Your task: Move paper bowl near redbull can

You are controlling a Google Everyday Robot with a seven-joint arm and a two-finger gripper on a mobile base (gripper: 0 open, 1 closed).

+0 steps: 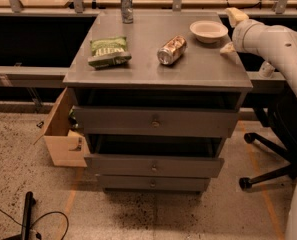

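The paper bowl (pixel 208 31) is off-white and shallow and sits at the back right of the grey cabinet top (pixel 138 66). The redbull can (pixel 126 5) stands upright at the back edge, left of centre, well apart from the bowl. My gripper (pixel 231 32) is at the cabinet's right edge, just right of the bowl, with its pale fingers (pixel 235 16) spread open and nothing between them. The white arm (pixel 278 44) comes in from the right.
A fatter silver can with tan print (pixel 171 50) lies on its side between the bowl and a green chip bag (pixel 108 52). The cabinet's drawers (pixel 155 121) stand slightly open. A cardboard box (pixel 63 134) sits at the lower left and an office chair base (pixel 273 169) at the right.
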